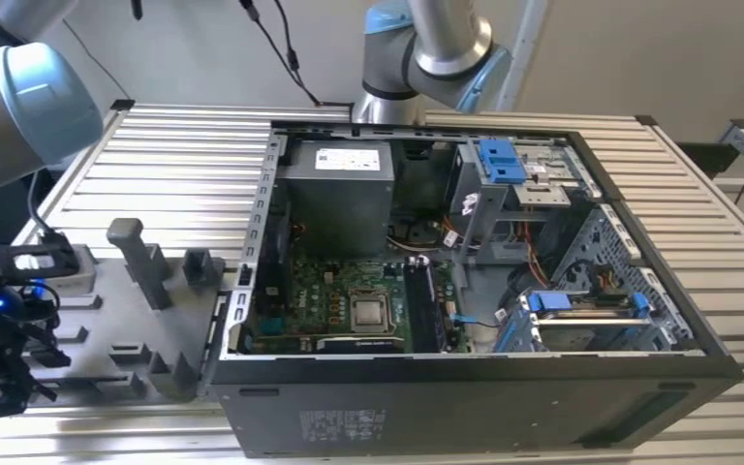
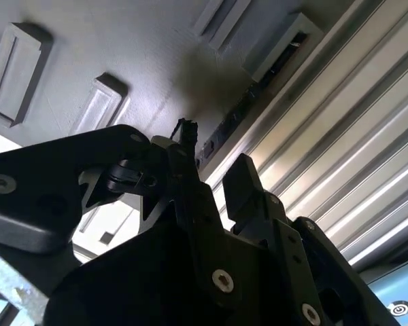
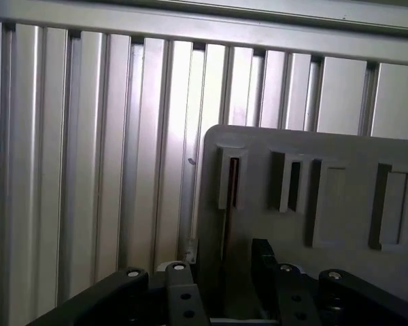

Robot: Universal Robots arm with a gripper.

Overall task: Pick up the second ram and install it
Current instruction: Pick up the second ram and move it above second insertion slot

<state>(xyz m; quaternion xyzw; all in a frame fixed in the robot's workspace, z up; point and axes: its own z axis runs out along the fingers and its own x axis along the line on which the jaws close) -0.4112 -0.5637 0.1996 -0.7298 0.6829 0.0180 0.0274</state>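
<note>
The second ram stands edge-on in a slot of the grey tray, lower left in the exterior view. The pincer straddles it, fingers apart, gripping nothing. Closing off-centre could tilt the thin stick or jam it in its slot.

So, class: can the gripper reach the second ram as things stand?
Probably yes: in the first wrist view the open gripper hangs over the second ram, which stands edge-on in a slot of the grey tray, with nothing across it.
</note>
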